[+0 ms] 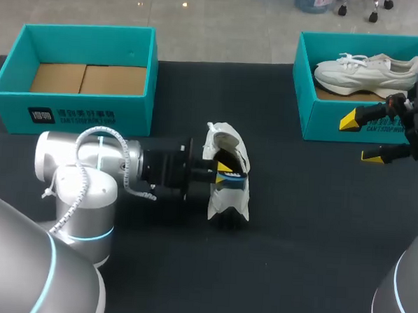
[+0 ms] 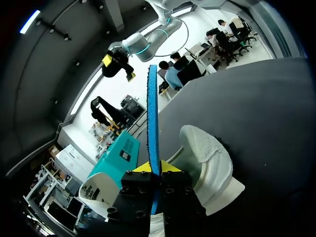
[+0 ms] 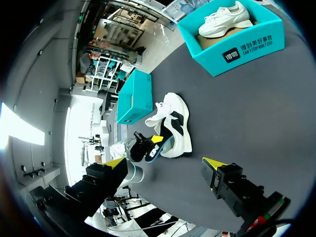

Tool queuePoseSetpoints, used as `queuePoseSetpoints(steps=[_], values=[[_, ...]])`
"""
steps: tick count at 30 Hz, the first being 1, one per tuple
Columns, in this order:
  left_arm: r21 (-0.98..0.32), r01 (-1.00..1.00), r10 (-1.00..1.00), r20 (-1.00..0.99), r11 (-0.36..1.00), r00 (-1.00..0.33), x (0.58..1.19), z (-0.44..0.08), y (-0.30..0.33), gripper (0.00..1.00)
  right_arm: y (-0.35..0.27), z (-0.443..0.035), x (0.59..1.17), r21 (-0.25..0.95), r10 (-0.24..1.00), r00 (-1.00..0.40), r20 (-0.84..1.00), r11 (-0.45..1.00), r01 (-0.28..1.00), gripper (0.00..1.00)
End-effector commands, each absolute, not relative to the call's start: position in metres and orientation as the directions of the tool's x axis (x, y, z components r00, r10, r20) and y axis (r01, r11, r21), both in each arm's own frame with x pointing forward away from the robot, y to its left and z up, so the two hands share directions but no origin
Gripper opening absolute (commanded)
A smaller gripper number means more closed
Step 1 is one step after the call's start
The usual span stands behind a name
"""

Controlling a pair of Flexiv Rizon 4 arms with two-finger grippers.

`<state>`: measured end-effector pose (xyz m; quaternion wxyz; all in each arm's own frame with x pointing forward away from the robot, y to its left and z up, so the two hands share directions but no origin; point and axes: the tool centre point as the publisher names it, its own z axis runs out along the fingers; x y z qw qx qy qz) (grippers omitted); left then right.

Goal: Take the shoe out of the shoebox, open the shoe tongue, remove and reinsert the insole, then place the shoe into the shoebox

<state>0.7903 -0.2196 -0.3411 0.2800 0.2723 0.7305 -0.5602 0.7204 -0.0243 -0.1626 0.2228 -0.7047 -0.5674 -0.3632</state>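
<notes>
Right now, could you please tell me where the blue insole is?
The insole is mid-table in the head view, clamped in the left hand at the opening of the white shoe.

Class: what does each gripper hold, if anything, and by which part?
The left gripper pinches the blue insole by one end, with the rest sticking out ahead of it. The right gripper is open and holds nothing.

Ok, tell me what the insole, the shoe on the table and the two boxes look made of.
Insole: thin blue foam, probably; matte, with a fuzzy edge. Shoe: white textile upper, judging by its nubbly matte surface, with black panels. Empty box and second box: teal-coated cardboard; plain brown board shows on their floors.
</notes>
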Motion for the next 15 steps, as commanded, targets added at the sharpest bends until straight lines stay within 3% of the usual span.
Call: queuePoseSetpoints(steps=[1, 7, 8, 9, 10, 15], values=[[-0.65, 0.718, 0.085, -0.724, 0.249, -0.685, 0.798, -0.351, -0.23, 0.0, -0.024, -0.163, 0.719, 0.098, 0.639, 0.094, 0.763, -0.259, 0.961, 1.0], [-0.651, 0.709, 0.062, -0.723, 0.272, -0.688, 0.803, -0.354, -0.229, 0.0, -0.024, -0.163, 0.719, 0.098, 0.639, 0.094, 0.763, -0.259, 0.961, 1.0], [-0.653, 0.707, 0.061, -0.721, 0.272, -0.69, 0.802, -0.352, -0.229, 0.11, -0.024, -0.163, 0.719, 0.098, 0.639, 0.094, 0.763, -0.259, 0.961, 1.0], [-0.657, 0.706, 0.056, -0.72, 0.264, -0.691, 0.8, -0.349, -0.228, 0.35, -0.024, -0.163, 0.719, 0.098, 0.639, 0.094, 0.763, -0.259, 0.961, 1.0], [-0.66, 0.705, 0.055, -0.719, 0.258, -0.693, 0.798, -0.347, -0.227, 0.45, -0.024, -0.163, 0.719, 0.098, 0.639, 0.094, 0.763, -0.259, 0.961, 1.0], [-0.657, 0.712, 0.062, -0.723, 0.248, -0.688, 0.787, -0.336, -0.219, 0.48, -0.024, -0.163, 0.719, 0.098, 0.639, 0.094, 0.763, -0.259, 0.961, 1.0]])
